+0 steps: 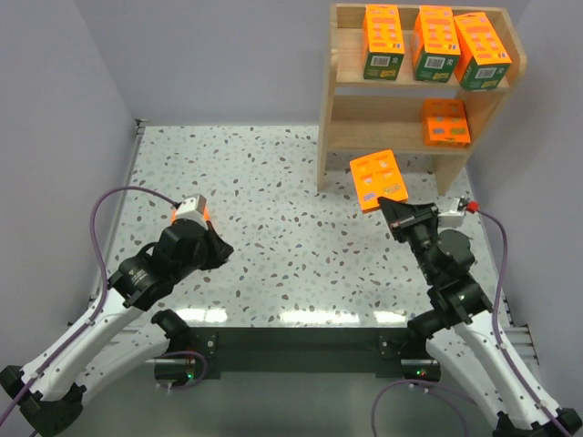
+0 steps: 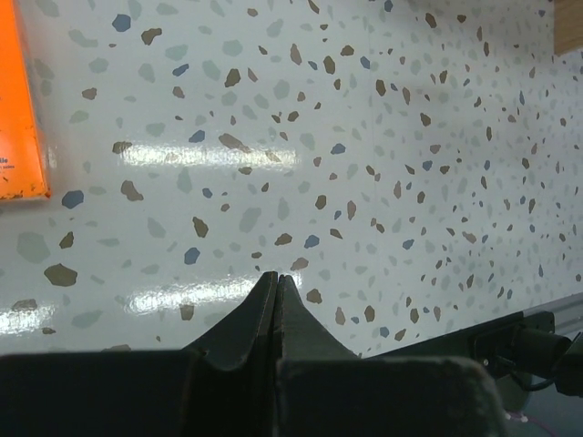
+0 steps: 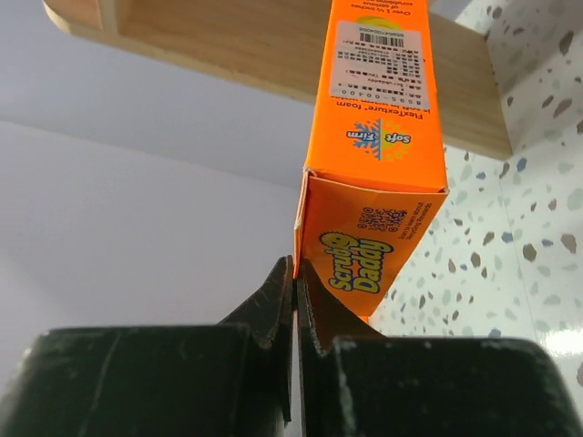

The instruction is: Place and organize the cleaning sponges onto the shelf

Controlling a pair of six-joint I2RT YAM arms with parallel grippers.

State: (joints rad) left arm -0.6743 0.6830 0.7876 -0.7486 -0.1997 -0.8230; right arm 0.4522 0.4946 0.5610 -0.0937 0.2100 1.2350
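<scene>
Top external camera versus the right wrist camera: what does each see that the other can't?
Only the top external view shows three packs standing on the shelf's upper tier, one pack on the lower tier, and the left arm. Only the right wrist view shows the barcode label and Scrub Daddy lettering on the held pack, pinched in the right jaws. Both show that pack and the shelf.

The right hand (image 1: 391,203) holds an orange pack (image 1: 377,177) just before the shelf (image 1: 364,123).
</scene>
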